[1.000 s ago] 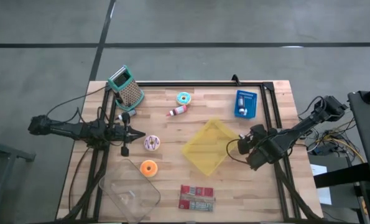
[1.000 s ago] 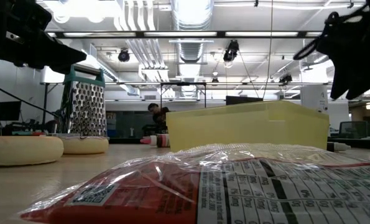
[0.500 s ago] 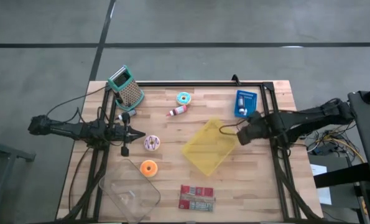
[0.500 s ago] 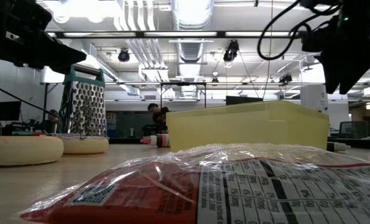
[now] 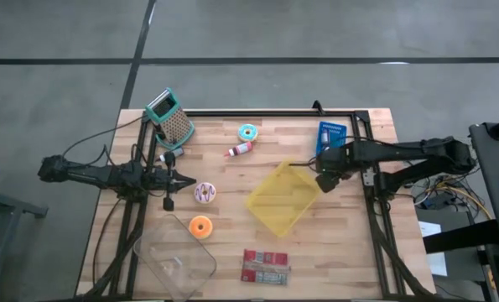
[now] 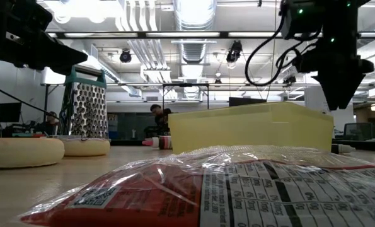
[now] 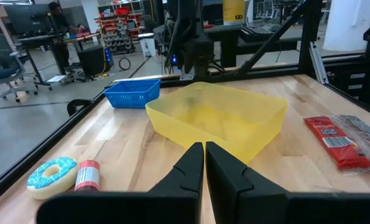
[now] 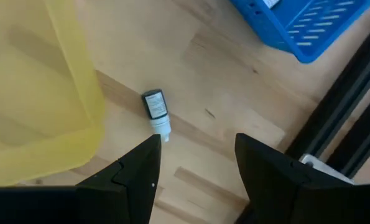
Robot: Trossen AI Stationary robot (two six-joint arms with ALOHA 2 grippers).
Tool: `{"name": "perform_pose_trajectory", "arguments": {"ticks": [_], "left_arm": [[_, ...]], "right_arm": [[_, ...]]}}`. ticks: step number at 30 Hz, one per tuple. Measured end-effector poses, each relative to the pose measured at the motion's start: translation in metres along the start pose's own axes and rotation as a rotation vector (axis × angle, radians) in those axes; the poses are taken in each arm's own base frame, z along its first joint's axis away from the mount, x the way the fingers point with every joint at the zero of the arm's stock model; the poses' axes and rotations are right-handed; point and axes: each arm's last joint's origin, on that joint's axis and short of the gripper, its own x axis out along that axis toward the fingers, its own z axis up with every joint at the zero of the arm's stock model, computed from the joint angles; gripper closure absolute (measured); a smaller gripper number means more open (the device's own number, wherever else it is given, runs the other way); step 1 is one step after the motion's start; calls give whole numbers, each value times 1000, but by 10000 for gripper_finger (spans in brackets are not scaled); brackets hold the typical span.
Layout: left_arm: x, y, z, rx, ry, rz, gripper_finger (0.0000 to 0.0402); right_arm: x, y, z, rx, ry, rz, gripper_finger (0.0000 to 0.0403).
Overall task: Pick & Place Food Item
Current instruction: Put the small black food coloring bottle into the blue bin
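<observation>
Wooden tabletop (image 5: 232, 180) with a black frame, on a grey concrete floor. Which food item the task means cannot be told; nothing is held by either gripper.

Right gripper (image 5: 323, 178) hovers above the table between the yellow bin (image 5: 283, 198) and the blue basket (image 5: 331, 139), its arm reaching in level from the right edge. Its fingers (image 8: 138, 171) stand spread apart and empty. Directly below them in the right wrist view lies a small white bottle with a dark label (image 8: 155, 112), flat on the wood just beside the bin's wall (image 8: 60, 93), touching neither finger.

Left gripper (image 5: 172, 178) sits on the left side of the table, arm stretched in level from the left edge. Its fingers (image 7: 191, 168) are pressed together with nothing between them.

Surroundings: a white doughnut with purple zigzag icing just right of the left gripper; an orange doughnut (image 5: 200, 226) nearer the front; a blue-iced doughnut (image 5: 247, 132) and a red-capped tube (image 5: 240, 150) toward the far side; a teal-handled grater (image 5: 171, 117) at the far left corner; a clear plastic container (image 5: 178, 261) at the near left; a red snack packet (image 5: 265, 267) at the near edge, filling the low view's foreground (image 6: 193, 189).
</observation>
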Motion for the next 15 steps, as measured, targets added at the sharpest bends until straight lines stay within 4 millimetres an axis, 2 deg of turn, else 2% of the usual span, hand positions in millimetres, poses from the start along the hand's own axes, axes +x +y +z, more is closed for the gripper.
{"name": "perform_pose_trajectory", "arguments": {"ticks": [7, 15], "left_arm": [[0, 0, 0, 0, 0, 0, 378], [0, 0, 0, 0, 0, 0, 378]], "right_arm": [[24, 2, 12, -37, 47, 58, 199], [41, -1, 12, -19, 90, 102, 199]]}}
